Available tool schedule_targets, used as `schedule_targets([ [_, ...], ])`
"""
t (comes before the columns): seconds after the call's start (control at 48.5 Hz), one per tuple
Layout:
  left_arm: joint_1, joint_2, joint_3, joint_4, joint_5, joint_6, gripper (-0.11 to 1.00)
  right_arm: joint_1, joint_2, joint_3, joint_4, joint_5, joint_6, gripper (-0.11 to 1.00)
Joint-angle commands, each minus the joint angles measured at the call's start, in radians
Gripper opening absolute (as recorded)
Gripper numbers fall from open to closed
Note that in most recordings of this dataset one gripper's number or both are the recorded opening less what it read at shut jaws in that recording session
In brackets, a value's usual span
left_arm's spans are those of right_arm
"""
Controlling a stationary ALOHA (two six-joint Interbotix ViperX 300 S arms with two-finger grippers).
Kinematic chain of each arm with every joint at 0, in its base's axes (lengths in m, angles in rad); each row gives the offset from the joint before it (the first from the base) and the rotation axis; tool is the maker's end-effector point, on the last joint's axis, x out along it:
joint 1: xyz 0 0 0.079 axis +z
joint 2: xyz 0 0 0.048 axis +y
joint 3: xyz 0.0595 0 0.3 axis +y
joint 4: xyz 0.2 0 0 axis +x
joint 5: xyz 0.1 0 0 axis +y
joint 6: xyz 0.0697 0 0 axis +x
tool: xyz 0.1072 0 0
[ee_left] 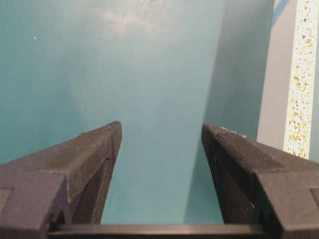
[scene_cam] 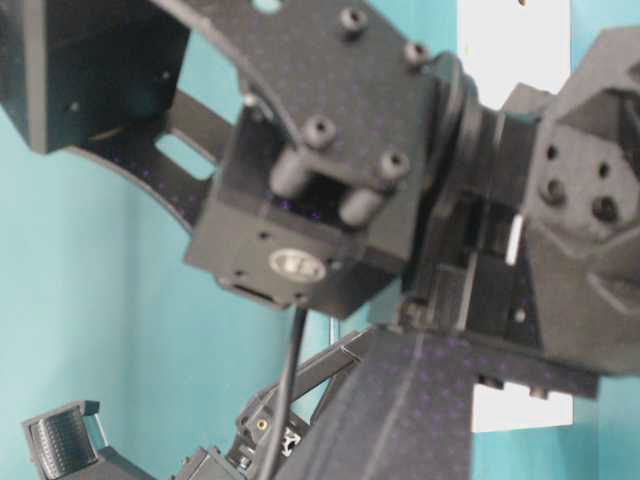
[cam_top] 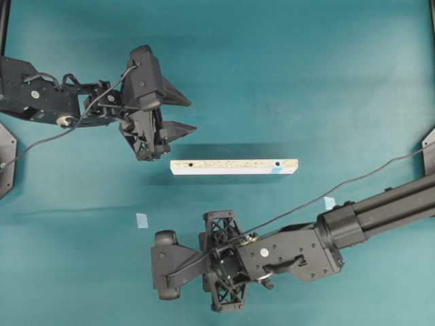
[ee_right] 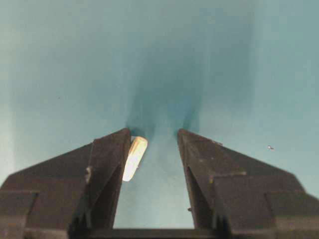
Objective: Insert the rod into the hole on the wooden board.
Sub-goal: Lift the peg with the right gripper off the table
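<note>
— Right claw [ee_right: 152, 137]: status?
— Spread wide, lowered to the teal counter [ee_right: 60, 59]. Rod [ee_right: 134, 158] lying between the fingers, hard against the inner face of the left one in the wrist view. Gap to the other finger; not gripped.
— Left claw [ee_left: 160, 130]?
— Parted, holding nothing. Poised just off the left end of the wooden board [cam_top: 234, 167].
— Board position?
— Flat on the counter, mid-scene, between both arms, well apart from the rod. Hole [cam_top: 278, 164] with the light-blue patch near its right end; unfilled.
— Anything further?
— Two pale-blue tape squares [cam_top: 141, 220] on the counter.
</note>
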Motion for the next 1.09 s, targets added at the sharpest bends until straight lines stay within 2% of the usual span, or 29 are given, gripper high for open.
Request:
schedule_targets([
  [0.0,-0.003,-0.017,-0.008,0.000,-0.005,-0.009,0.75,0.002,-0.021,-0.026,-0.003,-0.006,0.000,0.52],
  [0.165,-0.005,-0.017,-0.005,0.002,-0.003,-0.008,0.75,0.003,-0.021,-0.026,0.000,-0.006,0.008,0.52],
  [0.412,-0.005,-0.018,0.000,0.000,-0.003,-0.009,0.75,0.008,-0.021,-0.026,0.000,-0.006,0.089,0.50],
  [0.536,-0.003,-0.017,0.002,0.002,-0.005,-0.009,0.75,0.018,-0.021,-0.026,0.000,-0.006,0.101,0.38],
  [0.701,-0.003,-0.017,0.002,0.002,-0.003,-0.009,0.75,0.023,-0.021,-0.026,0.000,-0.006,0.101,0.12],
  [1.072,-0.005,-0.018,0.003,0.002,-0.003,-0.008,0.75,0.023,-0.021,-0.026,-0.005,-0.006,0.100,0.10],
])
